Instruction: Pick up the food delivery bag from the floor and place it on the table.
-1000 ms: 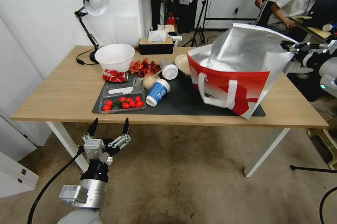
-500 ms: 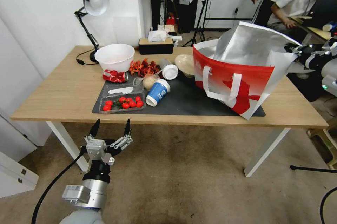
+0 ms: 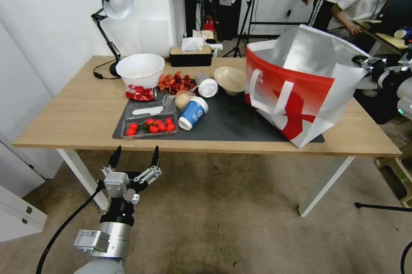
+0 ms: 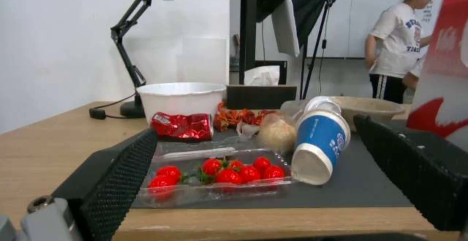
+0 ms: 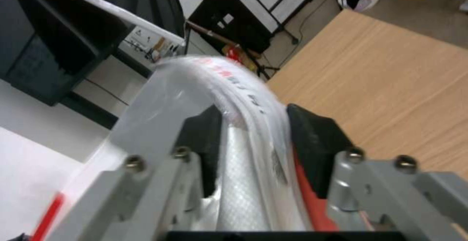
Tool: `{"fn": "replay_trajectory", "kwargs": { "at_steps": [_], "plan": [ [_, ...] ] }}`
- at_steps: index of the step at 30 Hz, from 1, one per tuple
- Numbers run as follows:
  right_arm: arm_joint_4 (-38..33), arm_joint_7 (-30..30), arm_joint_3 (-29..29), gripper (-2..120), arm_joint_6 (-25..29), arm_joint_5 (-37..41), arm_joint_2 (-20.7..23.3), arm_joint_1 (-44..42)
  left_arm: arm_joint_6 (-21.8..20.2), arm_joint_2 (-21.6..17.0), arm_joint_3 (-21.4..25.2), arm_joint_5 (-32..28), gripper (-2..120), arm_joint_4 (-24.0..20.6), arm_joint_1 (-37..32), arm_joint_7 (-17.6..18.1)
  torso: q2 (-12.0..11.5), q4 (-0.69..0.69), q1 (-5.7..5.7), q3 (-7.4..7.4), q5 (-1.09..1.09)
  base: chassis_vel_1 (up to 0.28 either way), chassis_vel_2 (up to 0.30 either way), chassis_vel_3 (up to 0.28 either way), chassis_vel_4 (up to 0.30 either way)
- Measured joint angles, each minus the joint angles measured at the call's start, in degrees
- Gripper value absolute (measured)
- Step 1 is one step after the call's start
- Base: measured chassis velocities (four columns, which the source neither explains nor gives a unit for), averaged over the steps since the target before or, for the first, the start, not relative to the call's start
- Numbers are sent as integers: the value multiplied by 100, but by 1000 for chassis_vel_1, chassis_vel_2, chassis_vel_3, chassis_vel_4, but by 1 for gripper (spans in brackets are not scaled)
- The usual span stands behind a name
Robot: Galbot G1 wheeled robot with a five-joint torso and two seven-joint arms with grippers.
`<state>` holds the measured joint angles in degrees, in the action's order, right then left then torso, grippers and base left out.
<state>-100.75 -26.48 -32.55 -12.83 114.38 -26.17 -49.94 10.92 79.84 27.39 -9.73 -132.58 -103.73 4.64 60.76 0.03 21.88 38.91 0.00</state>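
- The large boxy red-and-white food delivery bag with silver foil lining (image 3: 300, 93) is standing tilted on the right part of the light-wood table on white legs (image 3: 68, 115), its lower corner resting on the dark grey mat (image 3: 231, 126).
- The right gripper (image 5: 253, 142) is opening to let go of the bag's upper edge, still loosely between its black pads, at the table's right end.
- The left gripper (image 3: 133, 158) is hanging idle over the brownish-grey worn floor (image 3: 240, 222) in front of the table, fingers spread and empty.
- Risk: the leaning bag may topple once let go, since it is balancing on a corner.
- Risk: swinging leftward, it could be knocking the beige bowl (image 3: 229, 78) just beside it.
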Motion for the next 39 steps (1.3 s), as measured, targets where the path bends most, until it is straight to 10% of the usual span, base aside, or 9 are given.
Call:
{"fn": "replay_trajectory", "kwargs": {
  "at_steps": [18, 29, 39],
  "plan": [
    [-57, 57, 219, 98, 60, -929, 25, 124, 62, 1, 39, 9, 100, -71, -60, 16, 0, 1, 0, 0, 0, 0, 0, 0, 0],
    [-453, -28, -355, 100, 36, -1118, 237, -525, 55, -10, 37, 0, 100, -78, -49, 34, 0, 0, 0, 0, -1, 0, 0, 0, 0],
    [-1115, 1467, -1617, 100, 909, -2996, 474, -1975, 65, -44, 85, -175, 100, -162, -23, -3, 0, 0, 0, -1, -2, 0, 0, 0, 0]
  ]
}}
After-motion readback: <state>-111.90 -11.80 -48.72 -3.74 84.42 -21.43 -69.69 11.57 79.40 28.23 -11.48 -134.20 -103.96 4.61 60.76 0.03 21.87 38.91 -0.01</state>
